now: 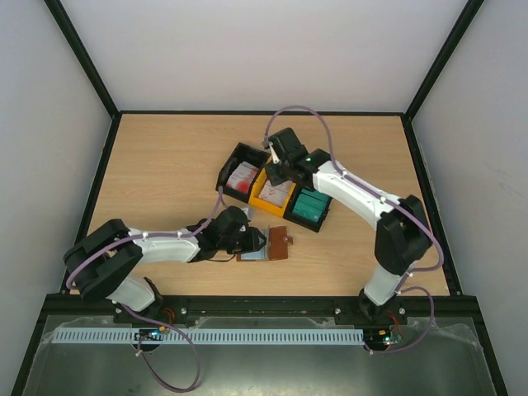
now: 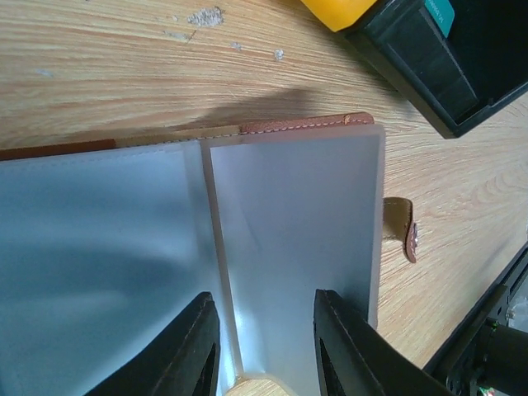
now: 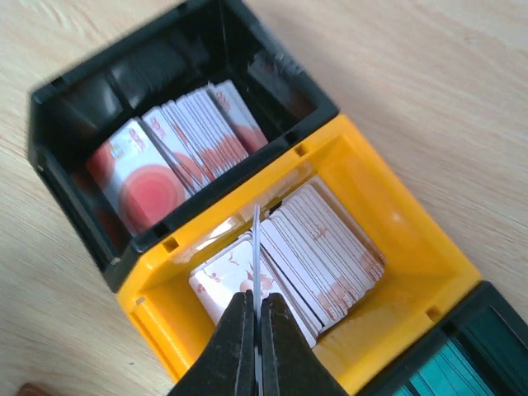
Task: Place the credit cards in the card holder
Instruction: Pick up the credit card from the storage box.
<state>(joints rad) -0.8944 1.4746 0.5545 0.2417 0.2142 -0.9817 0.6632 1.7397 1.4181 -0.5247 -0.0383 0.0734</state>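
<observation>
Pinching one white card (image 3: 256, 239) edge-on, the right tool (image 3: 256, 299) hangs over the credit cards (image 3: 330, 247) stacked in the yellow bin (image 3: 412, 272). The left tool (image 2: 264, 294), fingers spread, sits directly over the card holder (image 2: 297, 231), which lies unfolded on the tabletop (image 2: 124, 66).

The card holder (image 2: 289, 247) is lying open on the wooden table (image 2: 124, 74), its pale grey-blue pockets facing the camera and its snap tab (image 2: 402, 227) sticking out at the right. The left gripper (image 2: 264, 307) is reaching over it with its fingers spread, the pocket seam running between them. A yellow bin (image 2: 338, 10) and a black bin (image 2: 437, 70) are showing at the upper right.
</observation>
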